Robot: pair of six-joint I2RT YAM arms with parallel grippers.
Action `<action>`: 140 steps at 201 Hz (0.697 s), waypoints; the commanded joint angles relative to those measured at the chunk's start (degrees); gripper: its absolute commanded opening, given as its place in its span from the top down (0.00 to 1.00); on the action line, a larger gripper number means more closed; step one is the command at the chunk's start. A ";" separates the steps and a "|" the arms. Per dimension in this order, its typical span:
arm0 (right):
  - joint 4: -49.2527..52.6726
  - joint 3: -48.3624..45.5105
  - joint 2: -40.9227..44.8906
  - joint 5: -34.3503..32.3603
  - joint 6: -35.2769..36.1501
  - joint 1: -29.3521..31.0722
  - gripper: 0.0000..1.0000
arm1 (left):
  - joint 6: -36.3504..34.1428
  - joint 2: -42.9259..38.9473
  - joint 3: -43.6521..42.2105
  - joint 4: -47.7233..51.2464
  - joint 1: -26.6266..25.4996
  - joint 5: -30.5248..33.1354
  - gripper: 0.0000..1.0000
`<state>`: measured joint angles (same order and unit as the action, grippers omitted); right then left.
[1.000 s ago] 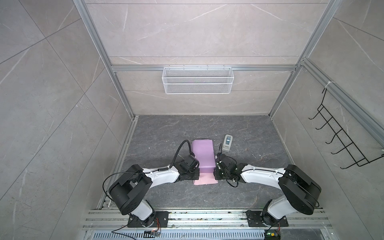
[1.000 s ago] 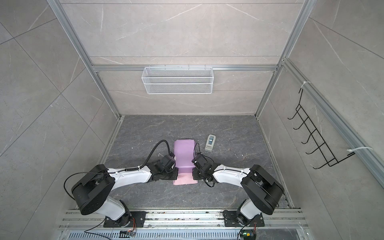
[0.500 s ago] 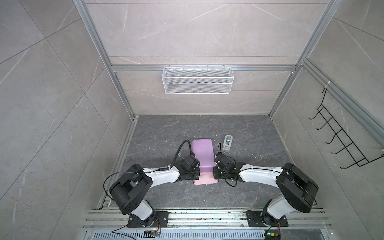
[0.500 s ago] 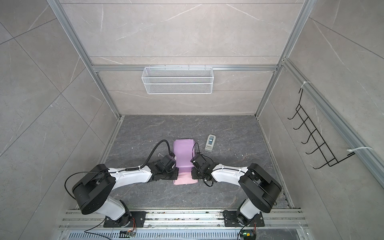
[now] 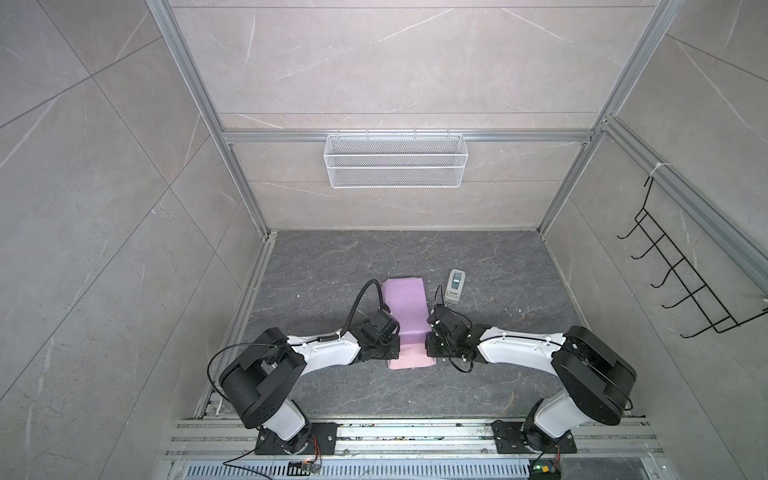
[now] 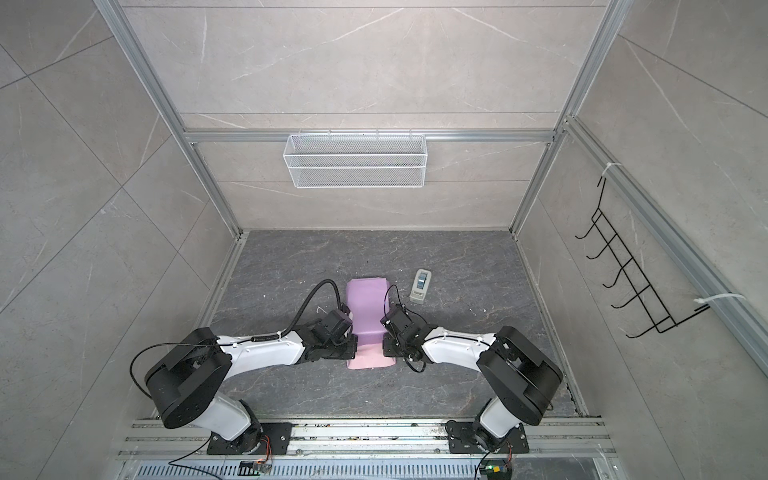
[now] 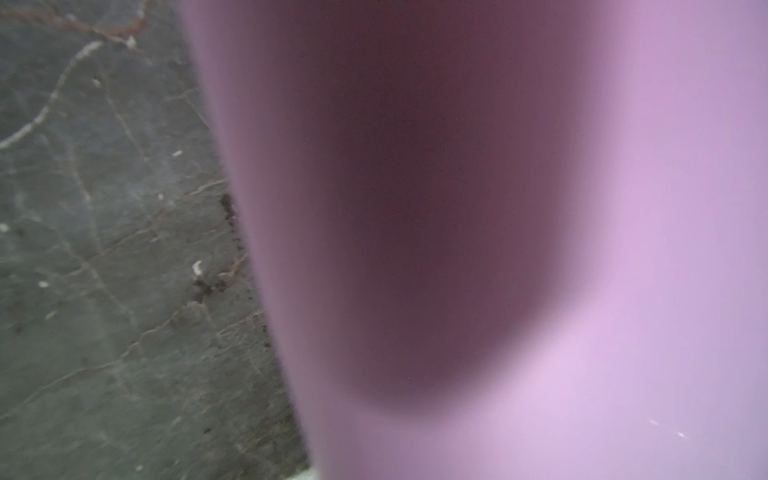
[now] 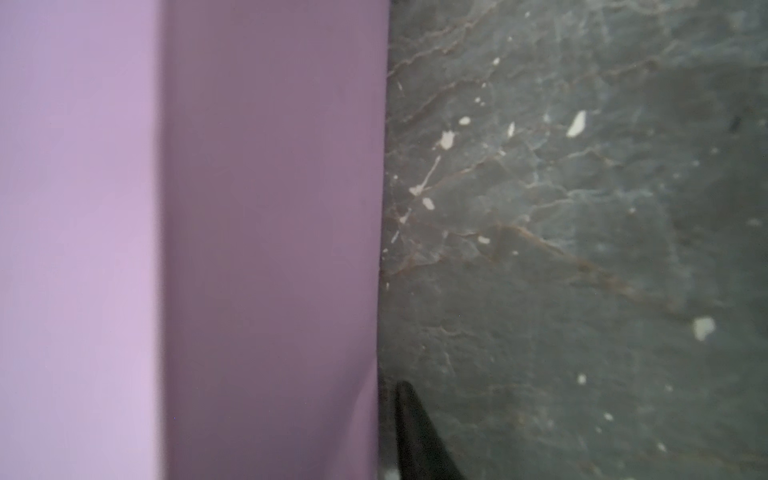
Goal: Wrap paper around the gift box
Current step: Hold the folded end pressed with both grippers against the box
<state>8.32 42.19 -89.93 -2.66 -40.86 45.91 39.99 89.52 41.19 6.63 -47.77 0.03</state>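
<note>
The paper (image 5: pixel 405 303) (image 6: pixel 368 303) lies folded over a box-shaped bulk, lilac face up, with a pale pink strip (image 5: pixel 409 358) on the floor at its near end. The gift box is hidden under it. My left gripper (image 5: pixel 395 347) (image 6: pixel 353 347) presses against the left of the near end; its fingers are hidden, and lilac paper (image 7: pixel 623 208) fills the left wrist view. My right gripper (image 5: pixel 430 345) (image 6: pixel 385 345) sits against the right side. One dark finger (image 8: pixel 415 432) shows beside the paper's edge (image 8: pixel 270 208); the other is hidden.
A small grey-white device (image 5: pixel 455 284) (image 6: pixel 421 286) lies on the dark floor just right of the paper's far end. A white wire basket (image 5: pixel 395 166) hangs on the back wall and a black hook rack (image 5: pixel 685 282) on the right wall.
My right gripper has edged slightly in toward the paper. The left arm and the paper look unchanged.
</note>
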 commanded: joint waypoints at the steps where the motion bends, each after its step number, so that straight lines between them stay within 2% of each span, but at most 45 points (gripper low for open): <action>1: 2.49 -1.12 2.83 -0.70 -0.94 0.95 0.62 | 0.98 1.39 0.66 1.72 -0.13 0.93 1.00; 33: 2.34 -2.27 2.96 -0.90 -2.42 2.36 0.63 | 1.03 1.52 0.65 1.81 -0.14 0.96 1.00; 104: 3.02 -1.94 0.75 -3.41 -2.66 2.77 0.86 | 0.92 1.34 0.56 2.07 -0.13 1.03 1.00; 140: 3.06 -1.03 -0.09 -4.00 -2.57 2.73 0.93 | 0.97 1.22 0.56 2.24 -0.13 1.20 1.00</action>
<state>9.61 40.60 -88.82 -4.78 -43.13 48.38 40.10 89.56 41.23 6.66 -47.88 0.21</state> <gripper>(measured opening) 0.081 0.048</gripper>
